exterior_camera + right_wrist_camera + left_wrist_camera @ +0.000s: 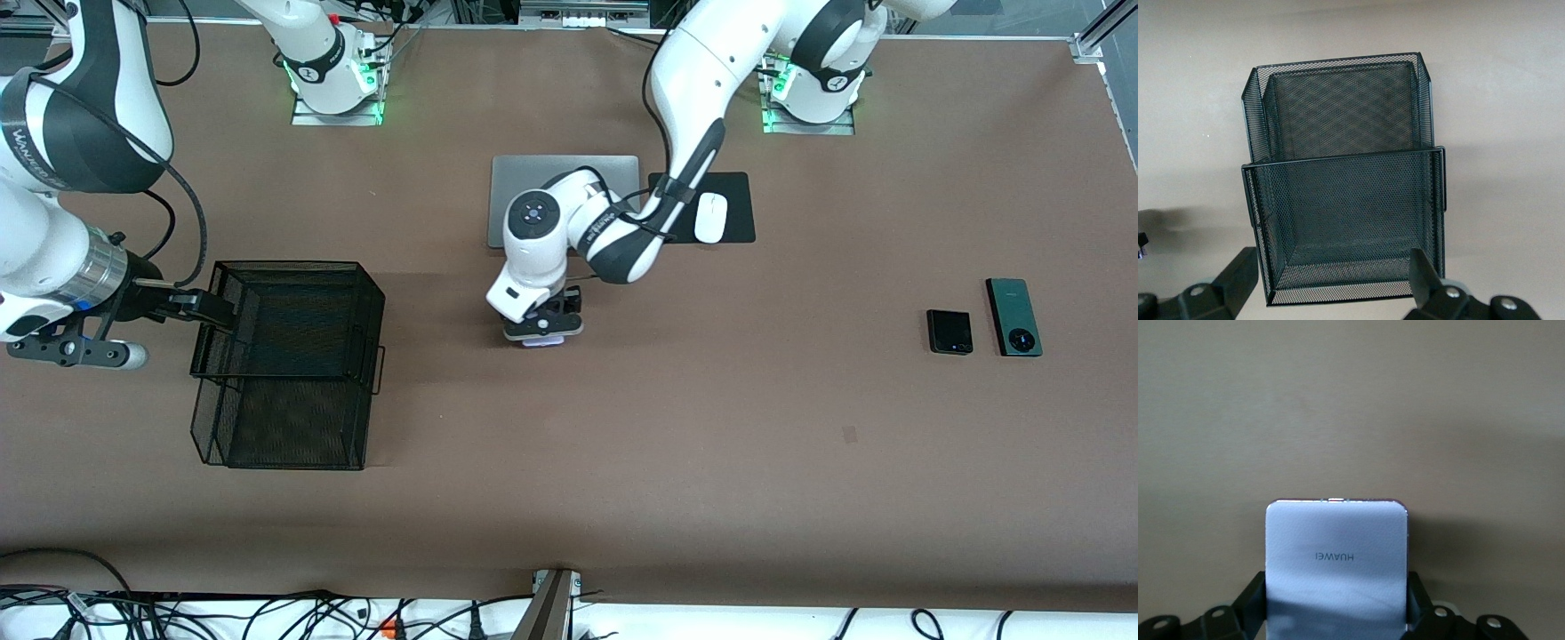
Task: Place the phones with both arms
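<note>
A black wire-mesh basket [289, 360], two-tiered and boxy, sits nearest the camera toward the right arm's end of the brown surface [711, 444], the right gripper [209, 307] waiting over its rim, jaws released. At mid-surface the left gripper [542, 333] clenches the lilac phone [1337, 567], a smooth, squarish slab with rounded corners, low over the surface. The carry appears underway; next likely comes the phone's release onto the surface. The black phone [949, 332] and green phone [1013, 316] lie side by side toward the left arm's end.
</note>
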Action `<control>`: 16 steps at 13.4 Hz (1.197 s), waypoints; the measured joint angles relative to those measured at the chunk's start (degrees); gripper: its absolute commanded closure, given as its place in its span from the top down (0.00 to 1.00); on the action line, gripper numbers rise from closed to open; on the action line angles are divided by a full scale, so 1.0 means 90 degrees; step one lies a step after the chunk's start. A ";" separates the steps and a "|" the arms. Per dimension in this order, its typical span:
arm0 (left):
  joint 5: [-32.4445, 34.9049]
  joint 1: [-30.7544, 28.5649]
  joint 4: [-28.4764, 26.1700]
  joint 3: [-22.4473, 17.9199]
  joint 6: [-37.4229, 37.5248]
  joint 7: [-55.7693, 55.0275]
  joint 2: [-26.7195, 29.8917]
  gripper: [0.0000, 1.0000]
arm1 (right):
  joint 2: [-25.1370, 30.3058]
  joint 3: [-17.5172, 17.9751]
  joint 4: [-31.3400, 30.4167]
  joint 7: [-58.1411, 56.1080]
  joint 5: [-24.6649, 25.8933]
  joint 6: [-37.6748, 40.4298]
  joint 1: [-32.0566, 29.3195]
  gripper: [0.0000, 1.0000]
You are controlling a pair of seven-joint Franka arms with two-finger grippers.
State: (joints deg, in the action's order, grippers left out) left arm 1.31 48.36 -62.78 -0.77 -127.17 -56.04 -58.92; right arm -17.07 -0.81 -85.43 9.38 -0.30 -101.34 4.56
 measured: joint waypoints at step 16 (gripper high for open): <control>0.0091 -0.0318 0.0357 -0.0643 0.1067 0.0818 0.0508 1.00 | -0.0007 0.0007 0.0000 -0.0001 0.0022 -0.0008 0.0009 1.00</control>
State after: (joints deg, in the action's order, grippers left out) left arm 2.13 45.50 -59.57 -6.56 -117.56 -48.68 -54.34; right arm -17.13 -0.75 -85.43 9.37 -0.10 -101.41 4.64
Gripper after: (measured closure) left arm 0.000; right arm 0.000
